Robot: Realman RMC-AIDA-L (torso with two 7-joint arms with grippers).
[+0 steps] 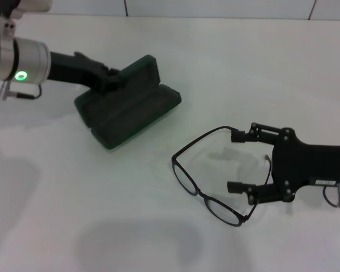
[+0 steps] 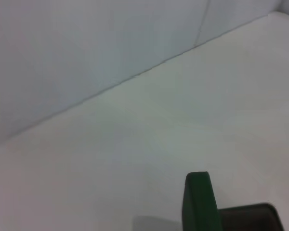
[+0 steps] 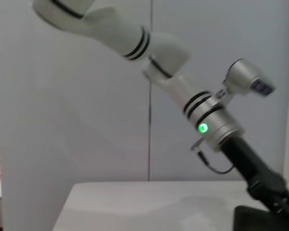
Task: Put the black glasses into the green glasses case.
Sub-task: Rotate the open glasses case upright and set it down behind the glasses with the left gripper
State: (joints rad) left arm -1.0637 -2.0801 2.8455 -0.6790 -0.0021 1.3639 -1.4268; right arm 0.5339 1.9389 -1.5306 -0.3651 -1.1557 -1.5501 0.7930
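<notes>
The green glasses case (image 1: 130, 110) lies open at the upper left of the white table, its lid (image 1: 140, 71) raised. My left gripper (image 1: 109, 79) is at the middle of the lid's back edge and looks shut on it. The lid's green edge (image 2: 197, 204) and dark lining (image 2: 250, 219) show in the left wrist view. The black glasses (image 1: 207, 198) lie on the table to the right of the middle, temple arms unfolded toward my right gripper (image 1: 238, 161). That gripper is open low over the table. One fingertip (image 1: 237, 135) is at the far temple's end, and the other is between the temples.
The table's back edge meets a pale wall (image 1: 215, 7). The right wrist view shows my left arm (image 3: 207, 120) reaching down to the case's dark edge (image 3: 260, 219).
</notes>
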